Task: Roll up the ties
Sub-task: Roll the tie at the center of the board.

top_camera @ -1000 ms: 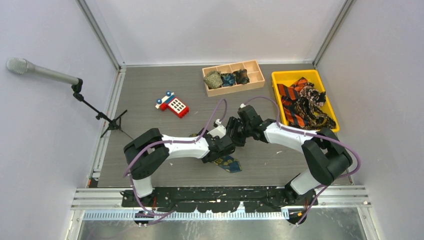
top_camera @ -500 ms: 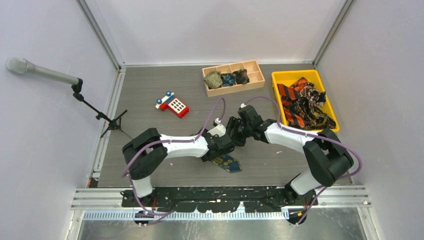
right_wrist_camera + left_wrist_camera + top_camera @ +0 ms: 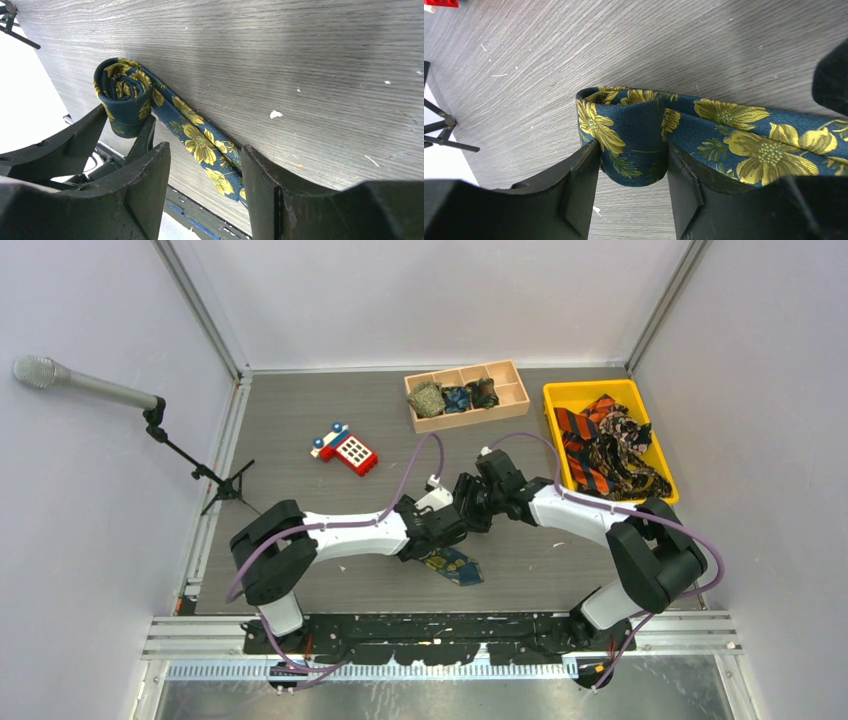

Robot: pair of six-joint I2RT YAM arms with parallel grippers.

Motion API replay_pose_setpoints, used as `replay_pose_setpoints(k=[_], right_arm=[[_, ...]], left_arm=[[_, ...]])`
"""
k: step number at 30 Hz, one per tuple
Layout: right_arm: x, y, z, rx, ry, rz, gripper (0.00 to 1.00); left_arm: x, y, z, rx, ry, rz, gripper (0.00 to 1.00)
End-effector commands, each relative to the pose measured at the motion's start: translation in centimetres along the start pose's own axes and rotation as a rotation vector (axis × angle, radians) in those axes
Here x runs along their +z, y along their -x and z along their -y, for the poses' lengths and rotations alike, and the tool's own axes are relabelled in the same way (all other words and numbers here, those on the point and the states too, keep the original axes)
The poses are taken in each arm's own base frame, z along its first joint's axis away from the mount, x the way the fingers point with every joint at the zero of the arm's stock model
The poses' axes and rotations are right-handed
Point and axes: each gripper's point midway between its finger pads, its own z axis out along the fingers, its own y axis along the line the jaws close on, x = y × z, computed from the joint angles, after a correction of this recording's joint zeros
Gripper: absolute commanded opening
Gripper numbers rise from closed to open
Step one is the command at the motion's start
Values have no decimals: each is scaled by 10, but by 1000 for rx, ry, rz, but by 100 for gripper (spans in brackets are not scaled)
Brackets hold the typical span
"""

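Note:
The navy tie with yellow-gold flowers lies partly rolled on the grey table. Its coil [image 3: 634,130] sits between the fingers of my left gripper [image 3: 631,165], which touch it on both sides. The flat tail [image 3: 200,140] runs from the coil [image 3: 122,97] toward the table's near edge, seen from above as the tie's tail [image 3: 455,567]. My right gripper [image 3: 205,185] hovers open over that tail with nothing pinched. Both grippers meet at mid-table, left gripper [image 3: 445,530] and right gripper [image 3: 468,508]. More ties [image 3: 605,445] lie heaped in a yellow bin [image 3: 590,388].
A wooden compartment box [image 3: 512,392] at the back holds three rolled coils [image 3: 456,398]. A red-and-blue toy phone [image 3: 345,448] lies left of centre. A microphone stand [image 3: 200,472] is at the left edge. The table's near edge lies just past the tie's tail.
The left arm's shoulder and elbow have shifted left, and the visible tail end of the tie looks a little longer. The right arm has stayed still.

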Motion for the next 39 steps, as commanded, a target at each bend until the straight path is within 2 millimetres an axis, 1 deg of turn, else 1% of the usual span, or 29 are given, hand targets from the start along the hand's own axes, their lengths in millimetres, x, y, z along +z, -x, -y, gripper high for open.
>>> replay_pose_setpoints(k=[1, 8, 16, 21, 24, 30, 35, 39], right_arm=[[-12, 16, -24, -30, 54, 49, 59], [-13, 19, -32, -30, 66, 48, 59], [-11, 17, -44, -46, 88, 37, 59], [-9, 15, -51, -57, 101, 31, 62], [-6, 12, -55, -68, 108, 21, 63], [-2, 6, -64, -87, 115, 4, 64], [3, 1, -73, -108, 123, -12, 64], [8, -4, -81, -128, 132, -28, 64]], left_arm=[[-9, -1, 18, -64, -116, -10, 52], [-16, 3, 17, -79, -141, 1, 53], [-24, 9, 12, -99, -154, 22, 54], [-32, 16, 7, -112, -162, 44, 55], [-36, 20, 5, -118, -168, 55, 56], [-41, 21, 1, -124, -178, 57, 57], [-50, 22, 0, -138, -209, 67, 57], [-59, 24, -10, -160, -218, 82, 57]])
